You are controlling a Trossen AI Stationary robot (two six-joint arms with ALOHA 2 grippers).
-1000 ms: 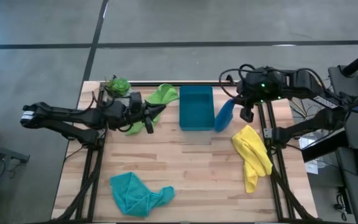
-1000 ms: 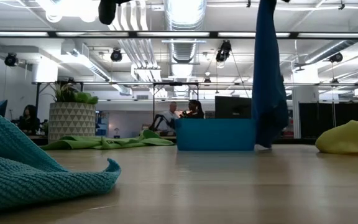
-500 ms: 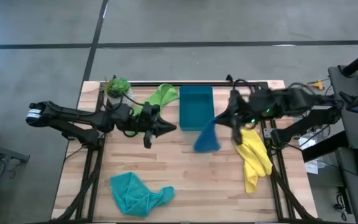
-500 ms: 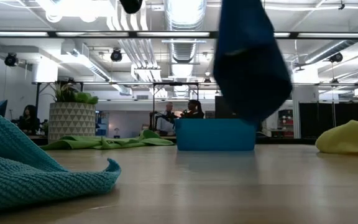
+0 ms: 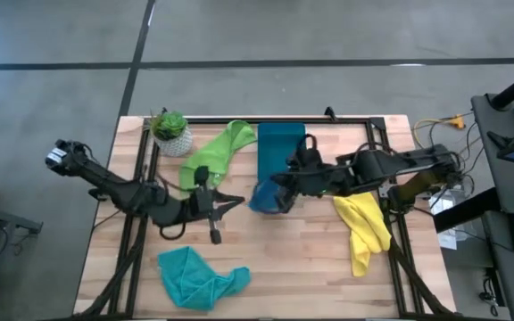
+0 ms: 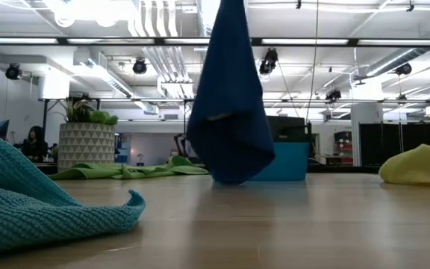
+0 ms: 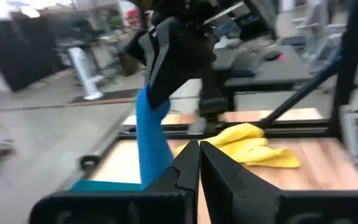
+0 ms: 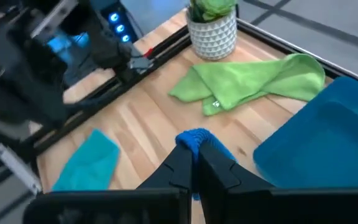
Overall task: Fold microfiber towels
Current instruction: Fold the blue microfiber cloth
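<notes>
The right arm reaches leftward across the table's middle, its gripper (image 5: 284,181) pinched tight on a hanging blue microfiber towel (image 6: 228,112). The left arm stretches rightward from the table's left edge, its gripper (image 5: 236,199) with fingers (image 7: 188,163) pressed together, holding nothing, just left of the right gripper.

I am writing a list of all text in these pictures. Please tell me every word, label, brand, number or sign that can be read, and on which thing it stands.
Readable text: none in any view.
Lime green towel: a small white tag sits on it, too small to read.
Bin, planter, blue towel in the right gripper: no print visible.
Room behind the table: any signs are too far and blurred.
</notes>
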